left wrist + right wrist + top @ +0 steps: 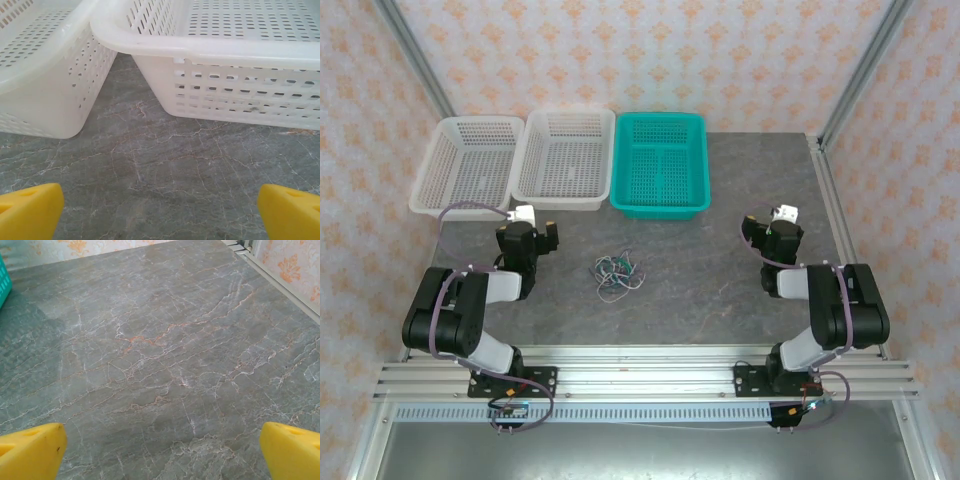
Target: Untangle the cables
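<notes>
Cables (617, 270) lay where at that point?

One small knot of them sat near the middle of the grey surface (720, 300), green, dark and whitish strands looped over each other. It was in front of the teal basket (660, 165) and roughly midway between the two arms. Nothing was touching it.

And the hands?

Both were spread wide and held nothing. The left hand (160, 220) faced the gap between the left white basket (45, 75) and the middle white basket (225, 75). Its yellow pads (30, 210) sat at the bottom corners of its wrist view, with bare stone between them. The right hand (160, 457) looked out over bare stone toward the right edge, its pads just as far apart. From above, each was well apart from the tangle, one on either side.

So what was the step in hand?

I judged it to be the first approach, since no strand had been separated yet.

How would it have been done well?

My view was that each wrist should turn inward until the knot showed in its own camera. One hand should then come in low, pads almost on the stone, because the wires were hair-fine and easy to miss. An outer loop looked like the best target, perhaps the whitish one, which stood out most. The other hand would pin the rest of the knot. The pull should be slow and sideways, easing off if the knot dragged along or tightened
</notes>
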